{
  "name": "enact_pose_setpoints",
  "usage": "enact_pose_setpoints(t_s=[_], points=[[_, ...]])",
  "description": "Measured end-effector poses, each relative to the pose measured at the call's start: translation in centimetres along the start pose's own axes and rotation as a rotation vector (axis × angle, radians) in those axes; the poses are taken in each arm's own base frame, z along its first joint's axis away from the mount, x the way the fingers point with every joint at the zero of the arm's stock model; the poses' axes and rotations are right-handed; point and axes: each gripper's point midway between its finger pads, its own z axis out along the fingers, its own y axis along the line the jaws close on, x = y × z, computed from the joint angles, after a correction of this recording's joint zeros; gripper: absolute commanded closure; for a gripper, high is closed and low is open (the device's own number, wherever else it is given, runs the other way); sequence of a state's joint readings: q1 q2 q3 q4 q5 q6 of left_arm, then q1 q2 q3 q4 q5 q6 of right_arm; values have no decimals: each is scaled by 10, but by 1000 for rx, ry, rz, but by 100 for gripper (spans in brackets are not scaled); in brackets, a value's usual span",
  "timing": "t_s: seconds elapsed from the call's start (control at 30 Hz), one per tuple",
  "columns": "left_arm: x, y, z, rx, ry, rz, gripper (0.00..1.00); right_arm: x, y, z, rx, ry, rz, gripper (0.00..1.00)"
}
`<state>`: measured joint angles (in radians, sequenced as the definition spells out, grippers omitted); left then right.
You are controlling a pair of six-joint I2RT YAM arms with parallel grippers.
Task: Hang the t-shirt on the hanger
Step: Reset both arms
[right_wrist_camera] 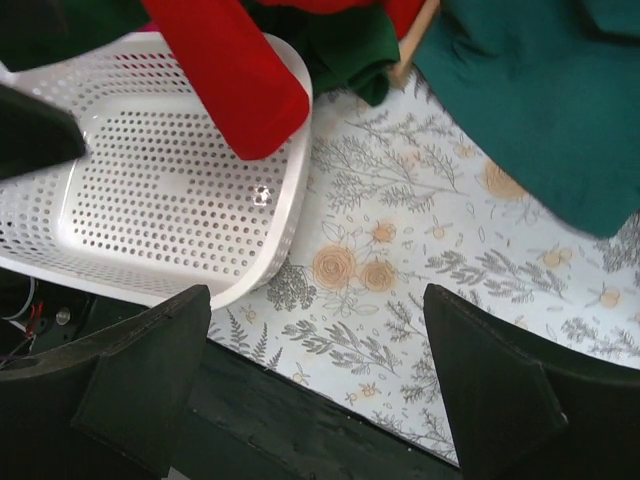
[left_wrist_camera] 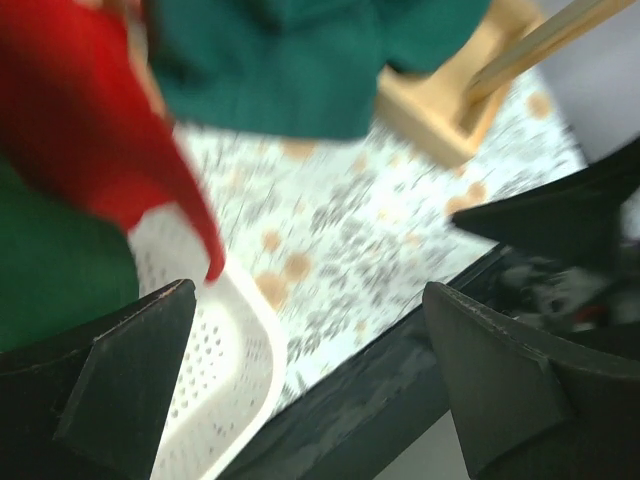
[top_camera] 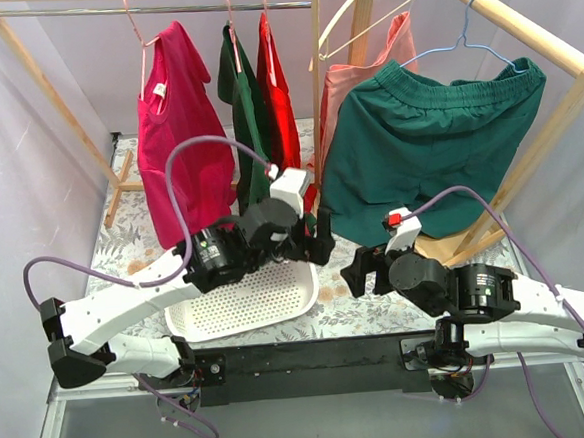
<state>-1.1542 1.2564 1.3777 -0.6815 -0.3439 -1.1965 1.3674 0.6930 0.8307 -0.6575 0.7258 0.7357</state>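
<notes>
The magenta-pink t-shirt hangs on the pale-pink wire hanger from the rail at the back left, its white label showing at the neck. My left gripper is open and empty, raised over the table to the right of the t-shirt, by the hem of the red garment. In the left wrist view nothing lies between its jaws. My right gripper is open and empty near the table's front edge; the right wrist view shows only tablecloth between its jaws. The t-shirt shows in neither wrist view, but for a sliver at the top left of the right one.
A dark green top and a red garment hang beside the t-shirt. Green shorts and a salmon garment drape the right wooden rack, with cream and light-blue hangers. A white perforated basket sits at the front.
</notes>
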Motion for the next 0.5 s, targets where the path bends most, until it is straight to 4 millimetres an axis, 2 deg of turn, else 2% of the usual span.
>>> enact_pose_setpoints(t_s=[0.07, 0.17, 0.27, 0.33, 0.5], points=[[37, 15, 8, -42, 70, -22, 2, 12, -7, 2, 27, 21, 20, 5], [87, 27, 14, -80, 161, -43, 2, 27, -16, 5, 57, 53, 30, 5], [123, 37, 13, -110, 221, -78, 2, 38, -20, 8, 75, 78, 40, 5], [131, 42, 11, -131, 223, -122, 2, 43, -21, 10, 85, 92, 40, 5], [127, 53, 5, -185, 189, -180, 2, 46, -19, 11, 85, 106, 51, 5]])
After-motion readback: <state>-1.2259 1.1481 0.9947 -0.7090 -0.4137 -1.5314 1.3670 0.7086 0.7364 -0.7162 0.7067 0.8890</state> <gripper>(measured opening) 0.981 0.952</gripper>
